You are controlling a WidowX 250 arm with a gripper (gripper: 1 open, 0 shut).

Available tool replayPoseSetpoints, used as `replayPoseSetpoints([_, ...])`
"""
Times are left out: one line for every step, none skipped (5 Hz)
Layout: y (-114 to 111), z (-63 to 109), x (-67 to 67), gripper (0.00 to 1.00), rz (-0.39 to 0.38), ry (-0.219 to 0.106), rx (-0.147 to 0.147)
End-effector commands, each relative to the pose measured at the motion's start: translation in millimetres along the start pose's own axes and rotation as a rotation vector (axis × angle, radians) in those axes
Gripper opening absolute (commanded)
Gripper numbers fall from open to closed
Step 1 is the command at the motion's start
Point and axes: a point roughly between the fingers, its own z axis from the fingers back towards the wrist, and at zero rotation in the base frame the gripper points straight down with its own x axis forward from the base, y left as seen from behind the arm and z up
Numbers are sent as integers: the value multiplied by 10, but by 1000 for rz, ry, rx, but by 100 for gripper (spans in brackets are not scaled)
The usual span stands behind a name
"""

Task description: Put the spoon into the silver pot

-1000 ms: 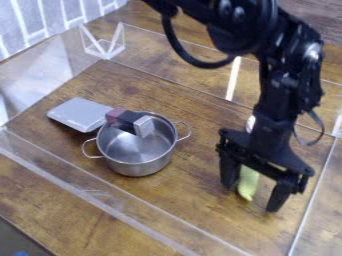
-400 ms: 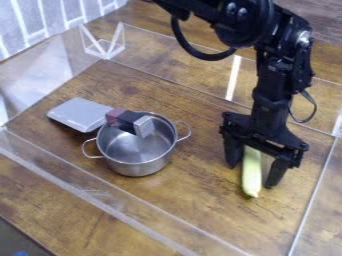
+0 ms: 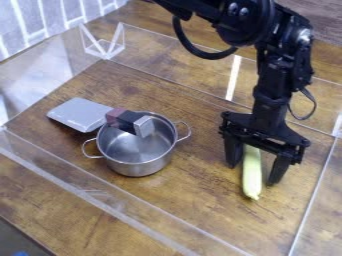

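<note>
The spoon (image 3: 251, 174) lies on the wooden table at the right, its pale-yellow handle showing between the fingers of my gripper (image 3: 257, 168). The gripper points straight down and stands open, one finger on each side of the spoon, low over the table. Whether the fingers touch the spoon I cannot tell, and its silver bowl is hidden. The silver pot (image 3: 135, 143), round and shiny with two small loop handles, sits to the left of the gripper. A small grey block (image 3: 134, 124) leans on its far rim.
A flat grey slab (image 3: 78, 113) lies left of the pot. Clear plastic walls (image 3: 54, 70) ring the table, with a clear stand (image 3: 102, 42) at the back left. Black cables hang along the arm (image 3: 274, 60).
The gripper has shifted a little up and left in the picture and rolled slightly. It now straddles the spoon more squarely. Pot, block and slab have stayed put.
</note>
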Motion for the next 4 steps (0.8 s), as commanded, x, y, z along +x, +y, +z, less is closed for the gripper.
replayPoseSetpoints([119, 194, 43, 100, 68, -37, -10])
replayPoseSetpoints([12, 213, -5, 100, 54, -22, -8])
replayPoseSetpoints([-101, 232, -58, 100, 37, -9, -7])
replayPoseSetpoints([-136, 246, -84, 100, 54, 5, -6])
